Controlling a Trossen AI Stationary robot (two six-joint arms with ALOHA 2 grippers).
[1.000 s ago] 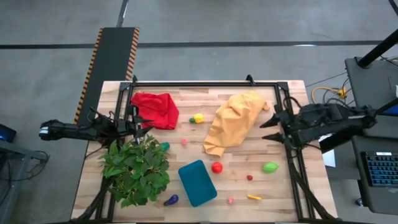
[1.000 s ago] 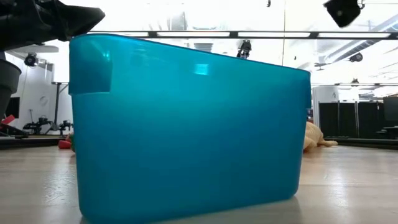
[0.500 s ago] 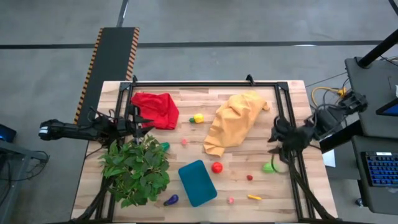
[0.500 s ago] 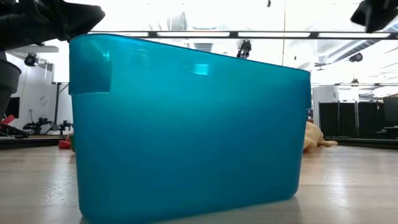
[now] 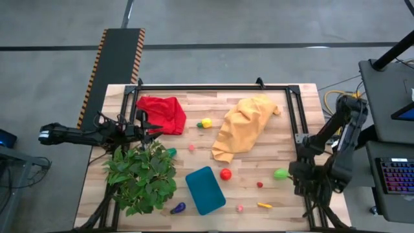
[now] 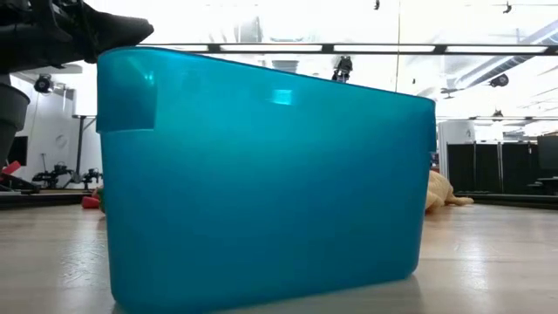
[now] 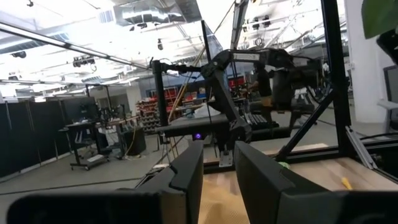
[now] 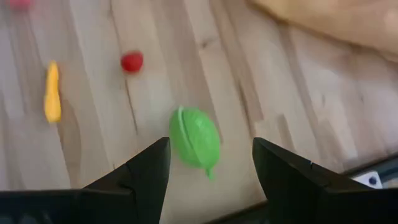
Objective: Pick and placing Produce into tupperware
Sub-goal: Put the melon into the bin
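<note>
The blue box (image 5: 206, 189) sits on the wooden table (image 5: 272, 197) near the front edge, a bit left of the middle, and I cannot see anything inside it. In the low view the blue box (image 6: 261, 174) fills almost the whole picture. A red ball fruit (image 5: 225, 174) lies just beside the box on its right. A purple toy (image 5: 178, 208) lies near the box's left front corner. A little pink toy (image 5: 239, 208) and a yellow toy (image 5: 264, 205) lie near the front edge to the right. A tiny red toy (image 5: 259, 184) sits between the red ball fruit and the green fruit (image 5: 280, 173). The right gripper (image 5: 303, 176) hangs just beside the green fruit at the right edge of the table. Its jaws are open and hold nothing, and in the right wrist view the green fruit (image 8: 194, 138) shows on the table between the two fingers (image 8: 142, 171). A yellow and green toy (image 5: 206, 122) lies between the red cloth (image 5: 162, 114) and the orange cloth (image 5: 242, 127) at the back. The leafy plant (image 5: 142, 176) stands left of the box. The left gripper (image 5: 147, 127) waits above the table's left side, between the red cloth and the plant, with its jaws only a little apart and empty.
</note>
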